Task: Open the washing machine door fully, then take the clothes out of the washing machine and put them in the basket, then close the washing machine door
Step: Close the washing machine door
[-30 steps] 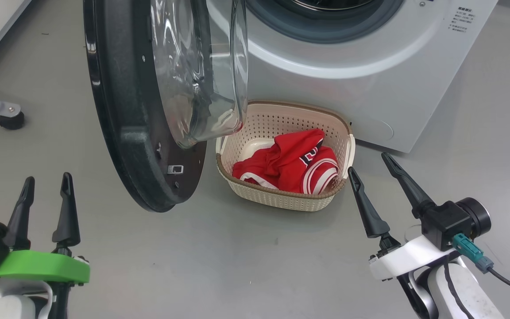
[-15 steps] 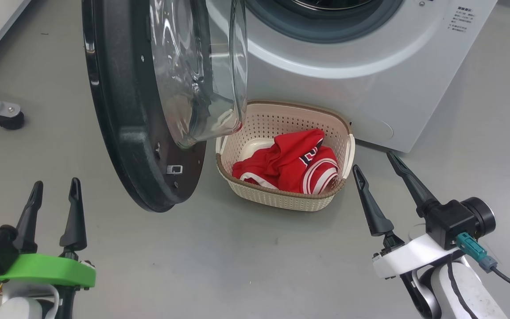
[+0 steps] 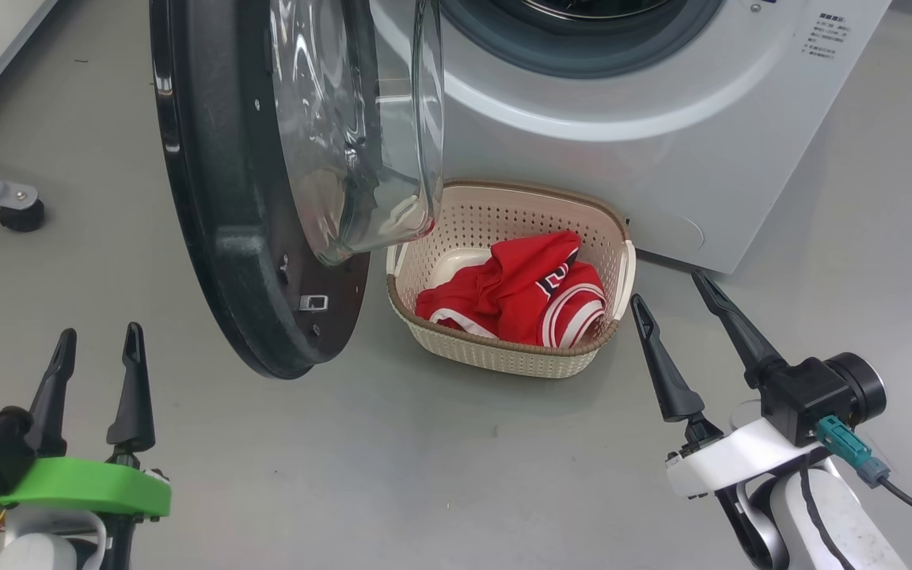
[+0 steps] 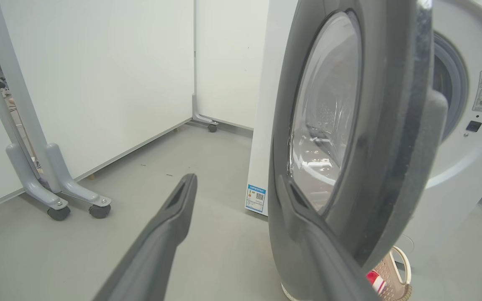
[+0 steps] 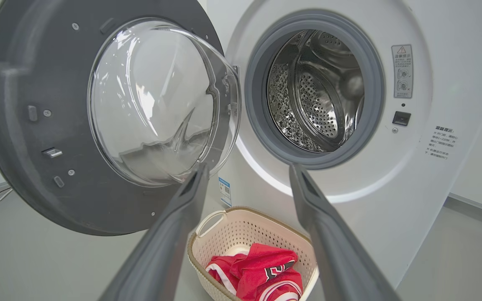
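Comparing with 1 second ago, the right gripper (image 3: 668, 288) is found drawn slightly back from the basket (image 3: 503, 358), and the left gripper (image 3: 100, 332) is shifted slightly rightward and lower in the head view; nothing else is moved. Both sets of jaws are spread open and nothing is gripped. The clothes (image 3: 519, 297) are lying in the basket, which is set on the floor (image 3: 424, 459) against the washing machine (image 3: 622, 158), beside the open washing machine door (image 3: 218, 237). The drum (image 5: 316, 92) is seen as bare steel, so unloading is judged finished and only the door closing is left. Counted: 1 washing machine, 1 door, 1 basket, 2 grippers; the red heap cannot be separated into garments.
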### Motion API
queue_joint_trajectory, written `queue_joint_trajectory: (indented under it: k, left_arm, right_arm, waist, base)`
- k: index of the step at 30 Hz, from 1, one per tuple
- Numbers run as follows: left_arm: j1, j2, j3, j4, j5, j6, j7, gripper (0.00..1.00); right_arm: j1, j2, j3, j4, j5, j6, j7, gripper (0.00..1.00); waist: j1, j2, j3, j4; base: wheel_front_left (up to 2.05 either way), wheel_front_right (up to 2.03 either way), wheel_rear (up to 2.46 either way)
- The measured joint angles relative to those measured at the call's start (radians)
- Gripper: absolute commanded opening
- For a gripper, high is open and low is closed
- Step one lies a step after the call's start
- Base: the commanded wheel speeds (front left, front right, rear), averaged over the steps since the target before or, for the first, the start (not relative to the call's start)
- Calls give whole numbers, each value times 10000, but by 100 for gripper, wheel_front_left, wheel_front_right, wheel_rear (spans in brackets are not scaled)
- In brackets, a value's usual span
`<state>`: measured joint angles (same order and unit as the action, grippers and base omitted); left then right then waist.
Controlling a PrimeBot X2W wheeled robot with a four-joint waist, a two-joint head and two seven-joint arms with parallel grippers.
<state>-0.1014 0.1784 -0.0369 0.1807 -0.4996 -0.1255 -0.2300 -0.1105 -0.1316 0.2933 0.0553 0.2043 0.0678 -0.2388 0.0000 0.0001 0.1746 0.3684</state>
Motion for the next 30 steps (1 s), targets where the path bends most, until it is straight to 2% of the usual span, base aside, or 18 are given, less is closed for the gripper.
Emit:
queue_joint_trajectory:
  k: [25, 26, 27, 28, 30]
  left_arm:
    - [-12, 6, -25, 201, 174, 0, -100, 100]
    - [-12, 13, -42, 213, 174, 0, -100, 75]
    - [-12, 25, -59, 224, 174, 0, -100, 20]
    - [-12, 35, -71, 244, 174, 0, -100, 0]
    - [-12, 52, -75, 280, 174, 0, -100, 0]
  right_arm:
    - [0, -4, 2, 21, 58, 0, -44, 100]
    - [0, -4, 2, 25, 59, 0, -44, 100]
    - [0, -2, 2, 27, 59, -2, -44, 100]
    - [0, -2, 2, 29, 59, 0, -44, 100]
    - [0, -2, 6, 33, 59, -2, -44, 100]
  waist:
    - [0, 0, 31, 24]
    - [0, 0, 29, 22]
    - [0, 0, 27, 19]
    - [0, 0, 26, 16]
    - [0, 0, 27, 10]
  base:
    - [0, 0, 0]
    - [0, 0, 0]
    - [0, 0, 0]
    - [0, 0, 0]
    - [0, 0, 0]
